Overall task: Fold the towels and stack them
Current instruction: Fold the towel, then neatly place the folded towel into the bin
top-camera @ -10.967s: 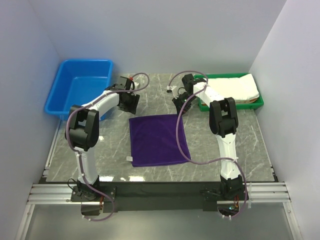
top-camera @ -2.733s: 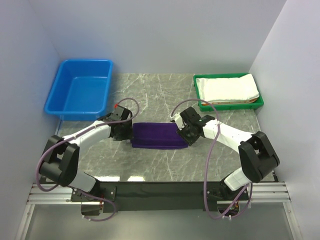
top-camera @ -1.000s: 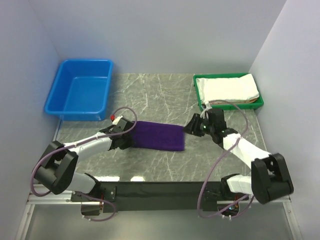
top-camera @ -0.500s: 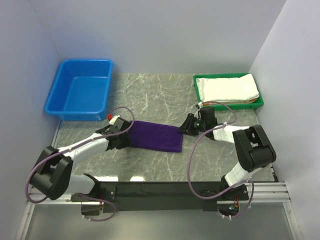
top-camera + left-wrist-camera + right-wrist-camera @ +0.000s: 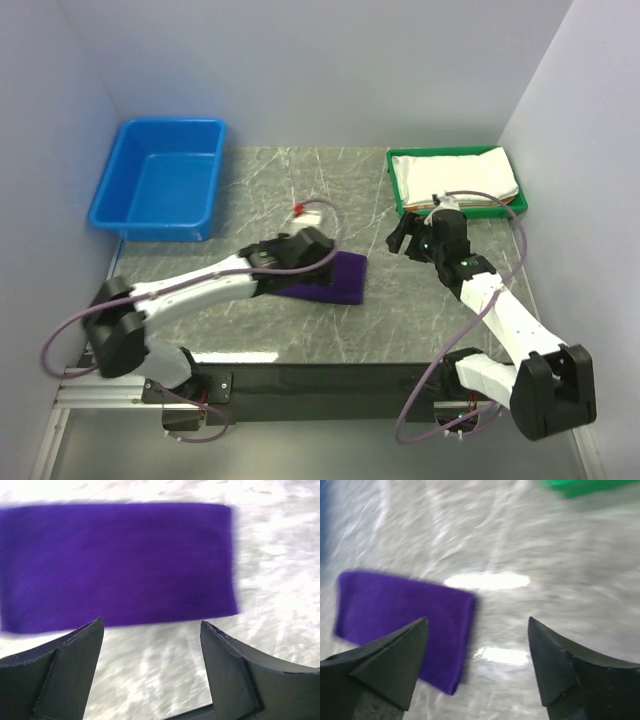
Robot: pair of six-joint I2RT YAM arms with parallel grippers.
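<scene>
Left gripper (image 5: 151, 625) had swung from the purple towel's left end to a position above it, jaws spread wide, nothing held. The purple towel (image 5: 120, 565) lay folded flat on the counter (image 5: 280, 580) just ahead of those jaws. The right gripper (image 5: 477, 621) had lifted clear, wide and empty, with the towel ahead to its left. The white towel (image 5: 455, 175) sat in the green tray (image 5: 400, 212) beyond.

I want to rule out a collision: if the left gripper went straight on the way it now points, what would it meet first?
Most likely the folded purple towel, lying flat on the table just ahead of the open left gripper. Depth is hard to judge.
</scene>
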